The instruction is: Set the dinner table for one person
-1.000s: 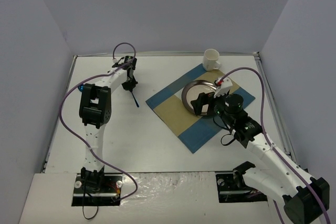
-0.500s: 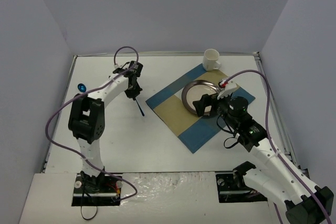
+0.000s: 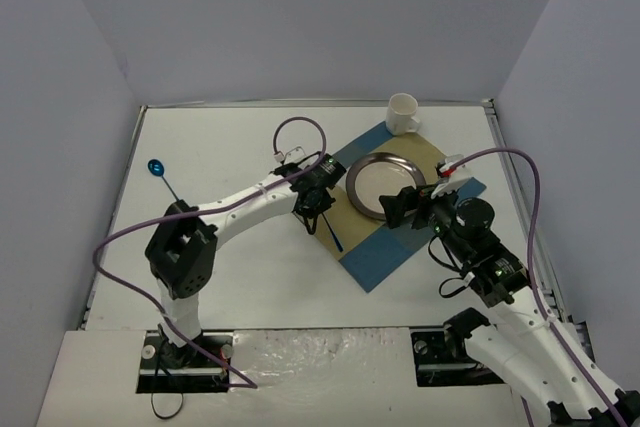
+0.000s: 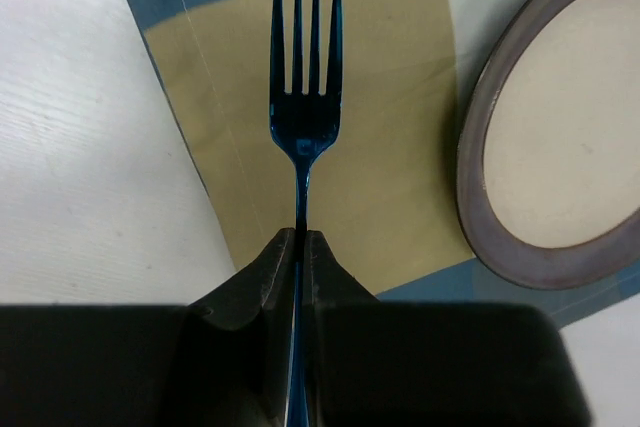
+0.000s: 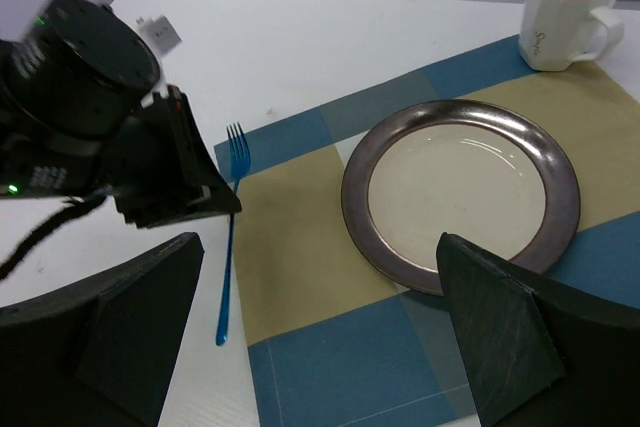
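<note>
Left wrist view: left hand (image 4: 300, 247) pinched tight on the handle of a blue fork (image 4: 303, 97), tines pointing away, over the tan square of the placemat (image 4: 390, 97), just left of the plate (image 4: 475, 187). Can't tell whether the fork touches the cloth yet. Top view: white worktop (image 3: 230, 147) fills the whole floor between the walls, mat on its right half, mug (image 3: 402, 112) at the mat's far corner, blue spoon (image 3: 155, 167) well apart at the left edge. Right hand (image 5: 318, 247) spread wide, holding nothing, near the plate's near side.

Step in hand looks like fork placement left of the plate. To do it well: lower straight down, keep the fork parallel to the mat's stripe, tines away from the robot. Leave a gap to the plate rim so nothing clinks or rides up on it. Handle end hangs over bare worktop in the right wrist view, so nudge toward the plate to get the whole fork on the cloth. Release only once it lies flat, then lift straight up. Right hand should stay back from the drop spot.
</note>
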